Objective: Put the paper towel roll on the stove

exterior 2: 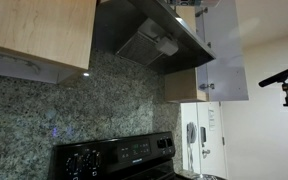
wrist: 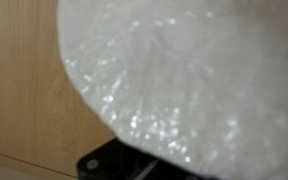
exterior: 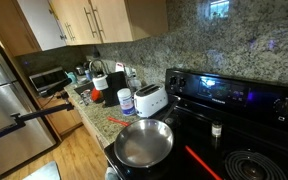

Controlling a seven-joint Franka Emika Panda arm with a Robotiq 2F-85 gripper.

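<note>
Steel fridge (exterior: 4, 90) stands at far left of an exterior view. Moving right along the granite counter: a toaster oven (exterior: 49, 80), small clutter, a white canister (exterior: 125, 101) w/ blue label, then a white toaster (exterior: 150, 100). A round silver frying pan (exterior: 144, 143) sits lower centre, on the front left of the stove (exterior: 199, 130), which fills the right side: black glass top, ringed burner at lower right, blue-lit back panel. A red utensil (exterior: 202, 162) lies on the glass.

Wrist view, left to right: a wood-grain panel (wrist: 24, 80), then the paper towel roll (wrist: 194, 80), a shiny white wrapped bulk pressed close to the lens and covering approx. the right two-thirds. It shows in neither exterior view and isn't on the stove. A black part (wrist: 114, 165) at bottom centre prob. belongs to the gripper; whether the jaws are apart or clamped on the roll can't be told.

Risks, as judgement:
- Slick wrap + bulky shape: roll could slip out mid-carry.
- Lens is blocked, so the landing spot is hard to check.
- Pan, toaster and canister sit near the path and could get knocked.
- Rounded roll may roll off smooth glass if laid on its side.
</note>
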